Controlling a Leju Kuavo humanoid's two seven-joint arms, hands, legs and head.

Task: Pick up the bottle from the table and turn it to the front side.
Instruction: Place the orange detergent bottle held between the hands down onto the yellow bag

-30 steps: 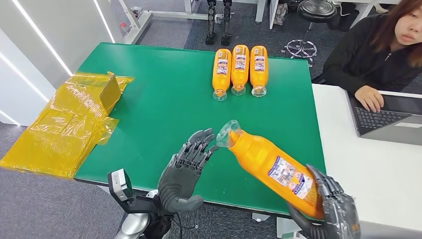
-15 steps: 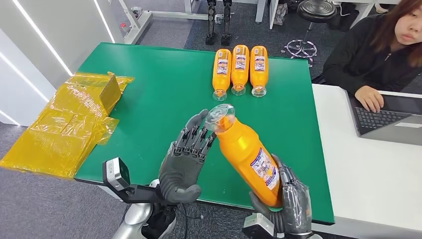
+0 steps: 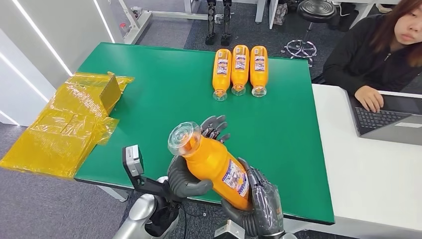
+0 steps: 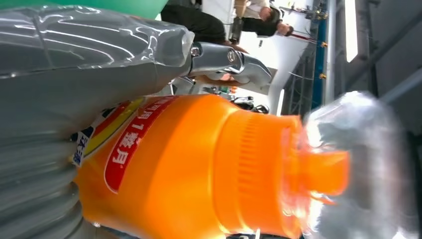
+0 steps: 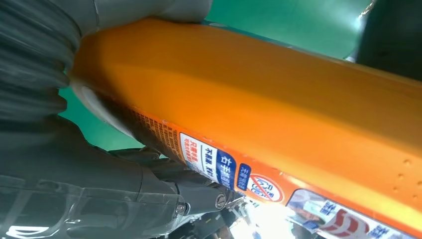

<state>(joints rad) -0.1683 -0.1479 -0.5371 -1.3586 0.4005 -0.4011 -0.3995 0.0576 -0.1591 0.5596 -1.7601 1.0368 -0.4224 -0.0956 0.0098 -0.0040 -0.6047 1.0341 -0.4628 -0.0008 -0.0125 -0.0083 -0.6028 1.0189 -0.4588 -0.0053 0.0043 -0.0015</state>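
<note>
Orange plastic all over, that's the bottle (image 3: 211,162), with a clear see-through cap (image 3: 183,138) over an orange nozzle and a white-and-blue label (image 3: 235,178) on its side. It's up off the green table (image 3: 164,94), tilted, cap end pointing up and toward the robot's left, base end down low near the table's front edge.

The head view gives the whole layout: both hands on the one bottle, three more orange bottles (image 3: 239,69) lying side by side at the far end of the table, a crumpled yellow plastic sheet (image 3: 69,124) hanging off the left edge, and a person (image 3: 378,50) sitting at a white desk with a laptop (image 3: 388,118). The left wrist view gets right up close instead and shows a red label patch with white characters (image 4: 132,144), plus the ridged shoulder under the blurry cap. The right wrist view shows the lower label strip with small print and a little round red icon (image 5: 261,188).

Left hand (image 3: 191,172) comes in from below and wraps the upper body of the bottle, thumb curled across the front, fingers poking out behind the neck. Right hand (image 3: 259,204) cups the base end from underneath, fingers up along the side by the label. So both are gripping the bottle.
</note>
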